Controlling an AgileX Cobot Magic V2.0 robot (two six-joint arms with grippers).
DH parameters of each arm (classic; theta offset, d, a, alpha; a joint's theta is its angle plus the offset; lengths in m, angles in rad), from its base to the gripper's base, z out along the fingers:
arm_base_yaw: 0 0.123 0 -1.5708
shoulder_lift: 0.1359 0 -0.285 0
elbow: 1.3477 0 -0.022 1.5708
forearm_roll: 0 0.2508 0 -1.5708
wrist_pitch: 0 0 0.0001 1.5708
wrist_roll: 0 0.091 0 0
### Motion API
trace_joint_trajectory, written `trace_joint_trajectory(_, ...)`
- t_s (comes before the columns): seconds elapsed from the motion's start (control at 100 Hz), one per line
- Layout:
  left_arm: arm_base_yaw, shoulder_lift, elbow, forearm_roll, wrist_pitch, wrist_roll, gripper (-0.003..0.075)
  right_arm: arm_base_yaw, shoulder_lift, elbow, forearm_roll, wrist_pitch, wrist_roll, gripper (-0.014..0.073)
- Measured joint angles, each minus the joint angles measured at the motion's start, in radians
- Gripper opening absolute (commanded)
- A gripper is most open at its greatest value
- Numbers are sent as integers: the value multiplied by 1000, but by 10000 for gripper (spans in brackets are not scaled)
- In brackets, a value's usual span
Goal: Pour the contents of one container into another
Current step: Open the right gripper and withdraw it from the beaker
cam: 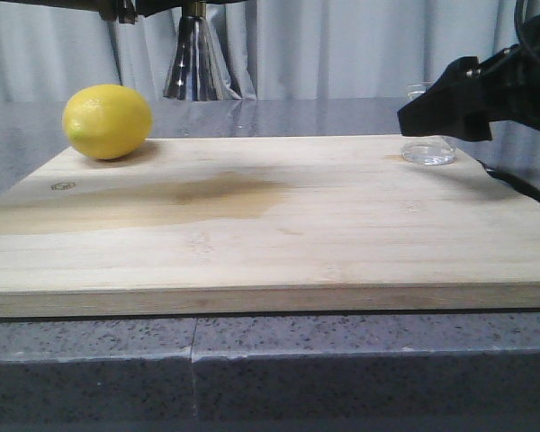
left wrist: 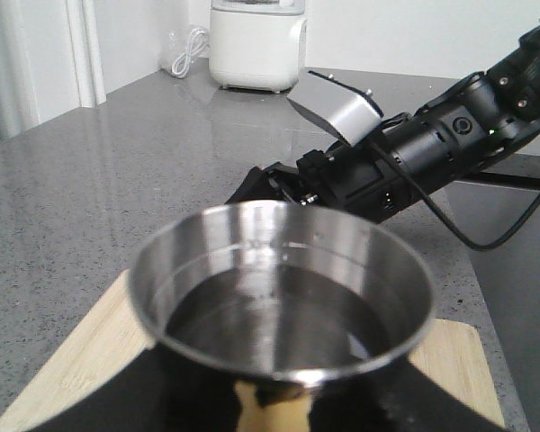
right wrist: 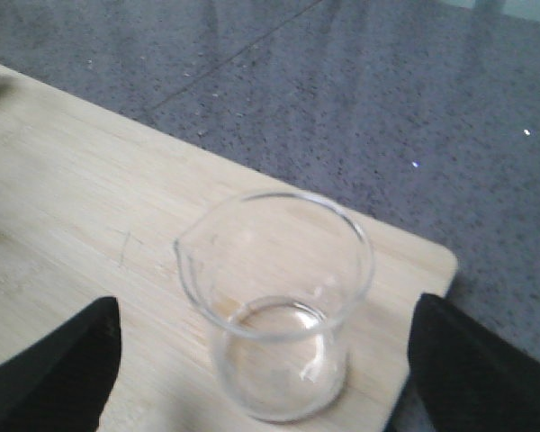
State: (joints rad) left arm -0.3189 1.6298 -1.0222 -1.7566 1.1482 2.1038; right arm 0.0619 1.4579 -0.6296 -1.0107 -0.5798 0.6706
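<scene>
Right gripper straddles the empty beaker at the board's far right corner.

The small clear glass beaker (right wrist: 277, 306) stands upright on the pale wooden cutting board (cam: 270, 225), its long axis vertical, directly between the spread fingers of the black right gripper (right wrist: 263, 360), which are released and not touching the glass. It looks empty. The left gripper (left wrist: 270, 405) is clenched on the tall shiny steel hourglass-shaped jigger (left wrist: 279, 288), held up high at the far left; its upper cup appears to hold dark liquid. A yellow lemon (cam: 107, 121) lies far left on the board. The right arm is plainly nearer the beaker.
</scene>
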Motion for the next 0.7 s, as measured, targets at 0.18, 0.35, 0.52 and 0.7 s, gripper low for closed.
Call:
trace_joint_trajectory(0.18, 0, 0, 0, 0, 0, 0, 239, 0, -121, 10, -147, 138, 215, 568)
trace_joint_trajectory(0.35, 0, 0, 0, 0, 0, 0, 239, 55, -267, 77, -190, 286, 292, 565)
trace_joint_trajectory(0.52, 0, 0, 0, 0, 0, 0, 239, 135, -433, 168, -191, 399, 374, 565)
trace_joint_trajectory(0.7, 0, 0, 0, 0, 0, 0, 239, 209, -603, 186, -191, 543, 434, 565)
